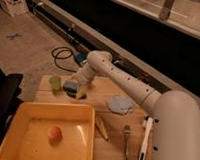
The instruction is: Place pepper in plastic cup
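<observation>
The pale green plastic cup (55, 82) stands upright at the back left of the wooden table. Just right of it lies a blue sponge (70, 85). A dark slim shape that looks like the pepper (69, 92) lies along the sponge's front edge. My white arm comes from the lower right, bends at the elbow and slopes down to the gripper (79, 90). The gripper hangs low over the right end of the sponge and the dark shape, a hand's width right of the cup. It hides whatever lies under it.
A large yellow tub (22, 111) with a small orange ball (53, 133) fills the front left. A pale yellowish elongated piece (101, 127) lies by the tub's right wall. A blue-grey cloth (119, 104), a fork (126, 143) and a white brush (145, 140) lie to the right.
</observation>
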`<state>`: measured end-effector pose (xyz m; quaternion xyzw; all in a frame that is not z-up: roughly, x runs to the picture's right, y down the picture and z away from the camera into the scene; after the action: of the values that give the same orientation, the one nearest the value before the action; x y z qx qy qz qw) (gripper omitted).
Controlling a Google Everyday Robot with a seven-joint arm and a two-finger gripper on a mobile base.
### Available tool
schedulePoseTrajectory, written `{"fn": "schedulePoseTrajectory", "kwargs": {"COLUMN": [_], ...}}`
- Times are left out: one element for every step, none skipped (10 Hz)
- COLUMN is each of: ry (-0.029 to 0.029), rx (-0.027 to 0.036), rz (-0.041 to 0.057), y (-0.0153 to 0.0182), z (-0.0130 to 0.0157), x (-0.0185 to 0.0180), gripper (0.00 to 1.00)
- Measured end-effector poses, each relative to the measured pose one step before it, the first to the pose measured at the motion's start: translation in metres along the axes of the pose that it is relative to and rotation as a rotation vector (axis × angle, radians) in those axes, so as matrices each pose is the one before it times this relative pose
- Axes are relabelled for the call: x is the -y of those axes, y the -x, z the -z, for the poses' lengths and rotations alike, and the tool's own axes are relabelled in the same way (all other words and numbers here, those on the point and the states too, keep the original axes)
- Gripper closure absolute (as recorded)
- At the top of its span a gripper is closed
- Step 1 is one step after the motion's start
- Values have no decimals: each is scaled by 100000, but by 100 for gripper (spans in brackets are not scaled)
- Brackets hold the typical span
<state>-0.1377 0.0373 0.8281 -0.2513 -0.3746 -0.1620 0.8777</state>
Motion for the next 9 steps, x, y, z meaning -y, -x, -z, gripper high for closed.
{"fn": "schedulePoseTrajectory", "kwargs": {"ry": [2143,2291,2235,2294,995,-294,-61,45,110], "rx": [1274,1011,934,841,433,-86,-77,33,-106], "rz": [234,313,15,-755,-33,-50,-258,161,18], "y": [97,233,10,-447,17,-32,-174,98,29], "z": [-1335,-1180,-877,-973,-782,85,67,-55,-43], "x": [49,99,-53,-334,-140,77,-109,46,7], "gripper": [27,27,27,27,27,27,27,27,27]}}
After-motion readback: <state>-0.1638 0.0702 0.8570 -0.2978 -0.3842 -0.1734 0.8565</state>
